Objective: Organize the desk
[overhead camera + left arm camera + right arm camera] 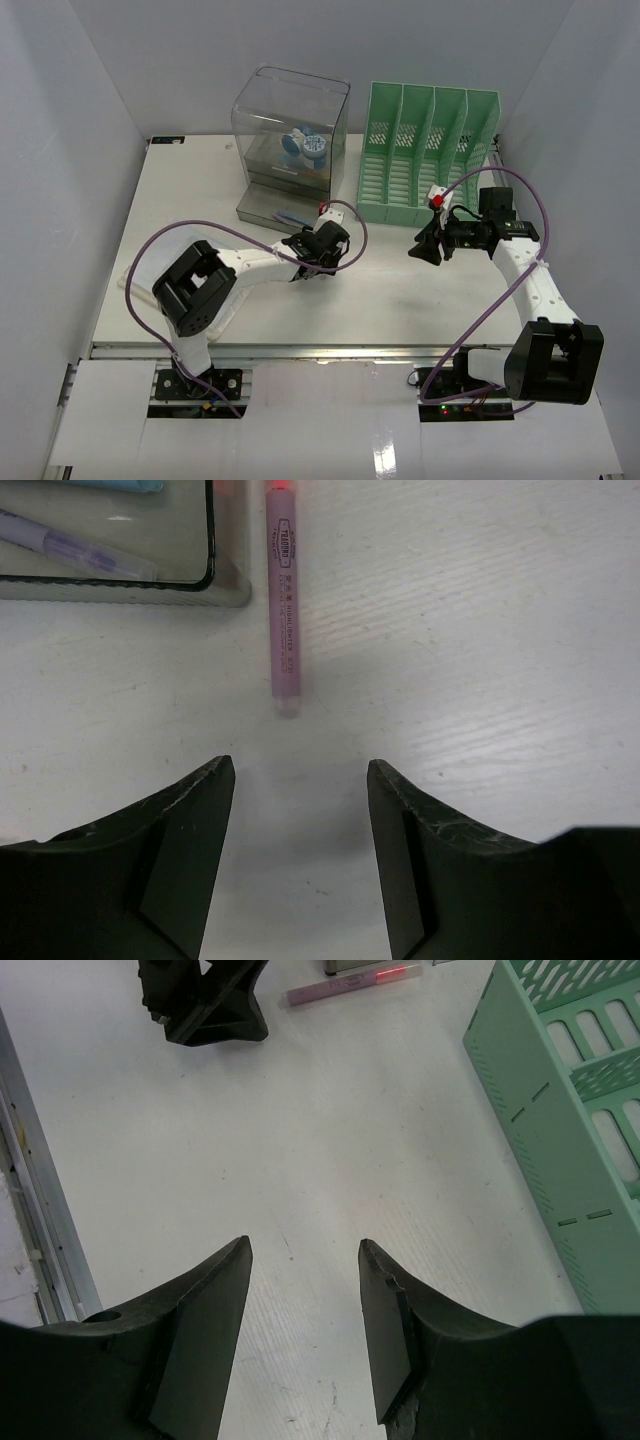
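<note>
The left jaws stand well apart and hold nothing, hovering low over the large flat white worktop [380, 300], which carries everything in view, and aimed at a slim pink highlighter pen [285, 600] that lies loose just ahead of them. The right jaws are also parted and empty, held above a bare stretch near the middle right. As a judgement, the tidying is partly done. A purple pen [70, 545] already lies in the bottom tray of the clear plastic drawer box [290, 120] at the back, and some blue-and-white round items [305, 148] sit in its upper compartment, too small to name. The pink highlighter looks like the main thing left: it lies on the bare surface right beside the box's front corner, not inside it. A pale flat sheet or sleeve [143, 275] also lies at the near left edge, mostly hidden under the left arm, and may still need a place. The mint-green plastic file rack [425, 150] at the back right shows nothing in its slots from here. Nothing stands between the left jaws and the highlighter, though the box's corner so close to it leaves little room on that side. The right arm hangs well apart and out of the way.
</note>
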`<act>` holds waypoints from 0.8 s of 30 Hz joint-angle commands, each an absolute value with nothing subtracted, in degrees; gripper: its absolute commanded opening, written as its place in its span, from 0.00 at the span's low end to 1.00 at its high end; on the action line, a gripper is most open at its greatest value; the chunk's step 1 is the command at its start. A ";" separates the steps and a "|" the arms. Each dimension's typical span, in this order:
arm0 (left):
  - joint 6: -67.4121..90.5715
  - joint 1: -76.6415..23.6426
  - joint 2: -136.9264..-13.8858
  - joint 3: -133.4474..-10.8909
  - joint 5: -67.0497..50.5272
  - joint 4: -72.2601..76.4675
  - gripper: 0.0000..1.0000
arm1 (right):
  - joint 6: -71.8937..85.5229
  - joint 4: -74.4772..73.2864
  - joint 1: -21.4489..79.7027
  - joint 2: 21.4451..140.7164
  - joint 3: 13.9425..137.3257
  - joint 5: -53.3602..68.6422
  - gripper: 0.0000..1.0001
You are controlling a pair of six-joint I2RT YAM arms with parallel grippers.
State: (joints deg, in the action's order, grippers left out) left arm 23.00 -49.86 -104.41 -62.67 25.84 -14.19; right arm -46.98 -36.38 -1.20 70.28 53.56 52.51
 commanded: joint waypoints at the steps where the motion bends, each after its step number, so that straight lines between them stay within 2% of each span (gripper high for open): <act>1: 20.23 -48.01 -106.31 -65.56 25.04 -12.66 0.65 | -47.81 -37.35 -1.76 69.96 53.88 53.99 0.54; 16: 17.67 -45.53 -112.06 -71.19 18.31 -12.22 0.38 | -48.16 -37.59 -1.93 70.14 53.88 53.96 0.54; 21: 17.88 -45.53 -111.72 -70.11 14.93 -11.48 0.17 | -48.16 -37.70 -1.93 70.27 53.96 54.01 0.54; 24: 18.24 -45.53 -110.73 -68.44 11.78 -10.49 0.09 | -48.10 -37.72 -1.93 70.31 54.07 54.23 0.54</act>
State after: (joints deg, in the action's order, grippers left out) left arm 17.80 -45.87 -111.98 -70.31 17.43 -11.19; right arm -47.18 -37.23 -1.54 70.28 53.56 52.66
